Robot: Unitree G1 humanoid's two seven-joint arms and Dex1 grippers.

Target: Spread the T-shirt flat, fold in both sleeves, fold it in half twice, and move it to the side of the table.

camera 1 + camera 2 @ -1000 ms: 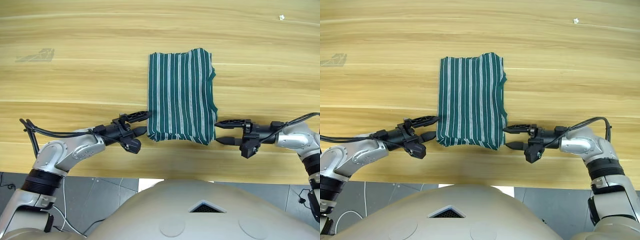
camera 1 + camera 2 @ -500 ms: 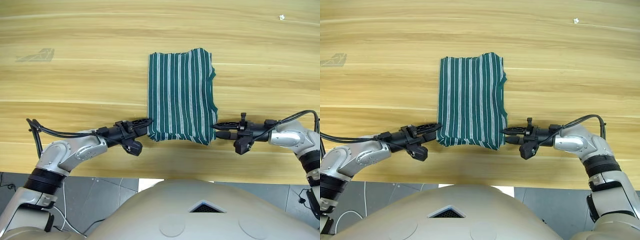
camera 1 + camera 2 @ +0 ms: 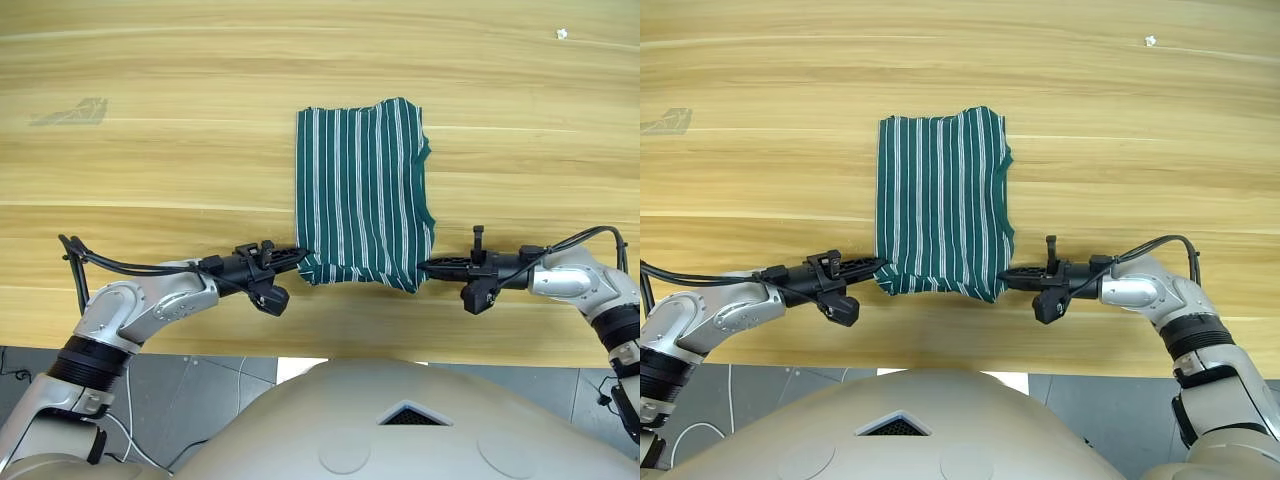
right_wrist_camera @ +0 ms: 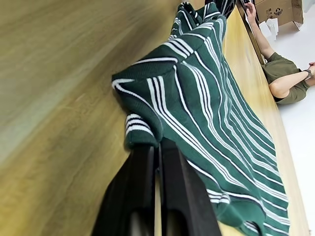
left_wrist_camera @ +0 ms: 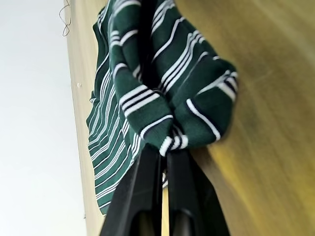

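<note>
On the wooden tabletop (image 3: 150,180), one folded green T-shirt (image 3: 362,190) with white stripes is lying near the front edge. Two claws are gripping it. The left claw (image 3: 300,254) is clamping its near left corner and the right claw (image 3: 424,266) its near right corner. One small white scrap (image 3: 562,34) is sitting far off at the back right.

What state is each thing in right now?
T-shirt: folded into a narrow rectangle, lying on the table, both near corners pinched.
left gripper: shut on the T-shirt's near left corner.
right gripper: shut on the T-shirt's near right corner.
</note>
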